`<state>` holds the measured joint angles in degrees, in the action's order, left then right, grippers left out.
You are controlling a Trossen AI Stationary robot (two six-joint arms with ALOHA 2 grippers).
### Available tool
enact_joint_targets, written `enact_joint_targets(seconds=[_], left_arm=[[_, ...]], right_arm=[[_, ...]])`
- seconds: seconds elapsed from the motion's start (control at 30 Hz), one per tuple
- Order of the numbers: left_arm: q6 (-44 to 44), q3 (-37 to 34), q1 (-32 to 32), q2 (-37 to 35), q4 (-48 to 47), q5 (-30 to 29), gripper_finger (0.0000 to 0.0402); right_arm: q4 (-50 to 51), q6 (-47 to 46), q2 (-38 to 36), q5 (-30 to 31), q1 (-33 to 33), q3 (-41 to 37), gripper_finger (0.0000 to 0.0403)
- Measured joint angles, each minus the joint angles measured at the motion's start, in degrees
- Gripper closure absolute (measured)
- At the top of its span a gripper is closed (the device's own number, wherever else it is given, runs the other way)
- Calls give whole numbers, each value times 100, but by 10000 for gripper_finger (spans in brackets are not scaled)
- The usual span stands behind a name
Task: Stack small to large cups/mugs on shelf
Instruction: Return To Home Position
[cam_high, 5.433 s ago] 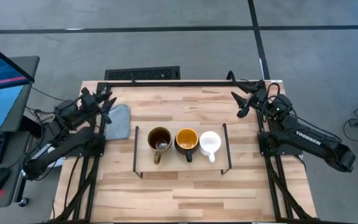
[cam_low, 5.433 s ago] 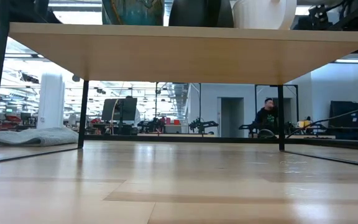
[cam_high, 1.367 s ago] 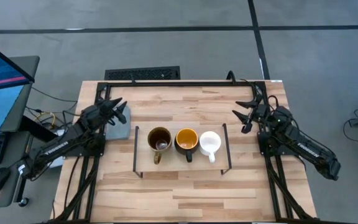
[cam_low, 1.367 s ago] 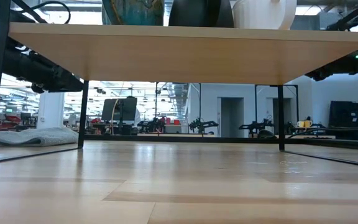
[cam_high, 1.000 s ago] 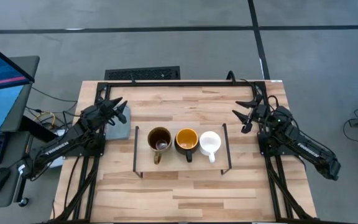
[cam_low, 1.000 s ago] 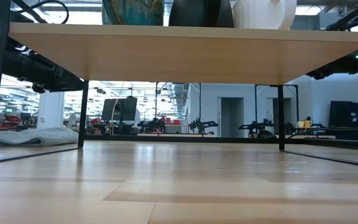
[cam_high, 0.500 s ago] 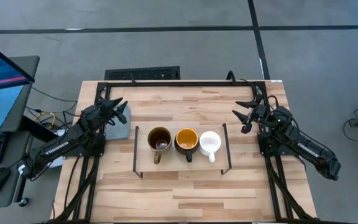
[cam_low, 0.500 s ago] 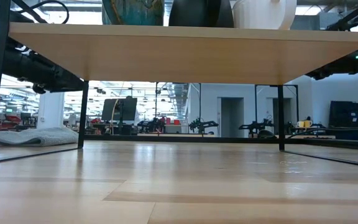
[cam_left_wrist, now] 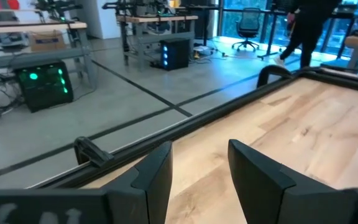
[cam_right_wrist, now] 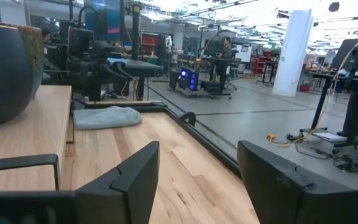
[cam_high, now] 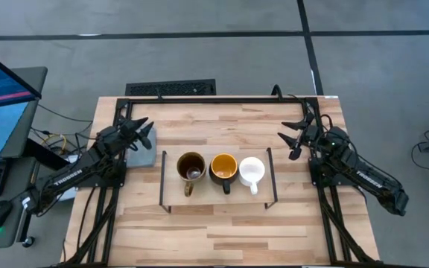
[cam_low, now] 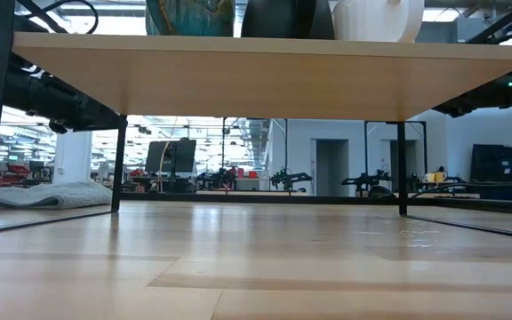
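Three mugs stand in a row on the shelf (cam_high: 207, 190), a light-wood board on black wire legs at the table's middle: an olive-brown one (cam_high: 191, 167) on the left, a dark one with an orange inside (cam_high: 223, 167) in the middle, and a white one (cam_high: 252, 170) on the right. Their handles point toward the near edge. My left gripper (cam_high: 136, 128) hovers open at the far left, away from the shelf, with nothing between its fingers (cam_left_wrist: 154, 177). My right gripper (cam_high: 295, 138) hovers open at the far right, level, also with nothing in it (cam_right_wrist: 197, 180).
A crumpled grey cloth (cam_high: 141, 152) lies on the table left of the shelf, under my left gripper. A black rail (cam_high: 214, 99) runs along the table's far edge, with a dark keyboard-like bar (cam_high: 171, 88) beyond it. The low view looks under the shelf board (cam_low: 265, 80).
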<state>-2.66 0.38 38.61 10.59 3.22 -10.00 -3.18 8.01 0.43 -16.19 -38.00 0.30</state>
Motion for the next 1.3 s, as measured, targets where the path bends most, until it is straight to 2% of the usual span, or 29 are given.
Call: enact_joint_targets(seconds=[0.73,1.3], left_arm=[[74,-2,0,-1066,30,-78,255],[304,-2,0,-1034,26,-94,255]], right_arm=[[0,-4,0,0,0,-2,163],[-3,-4,-7,0,2,-2,163]])
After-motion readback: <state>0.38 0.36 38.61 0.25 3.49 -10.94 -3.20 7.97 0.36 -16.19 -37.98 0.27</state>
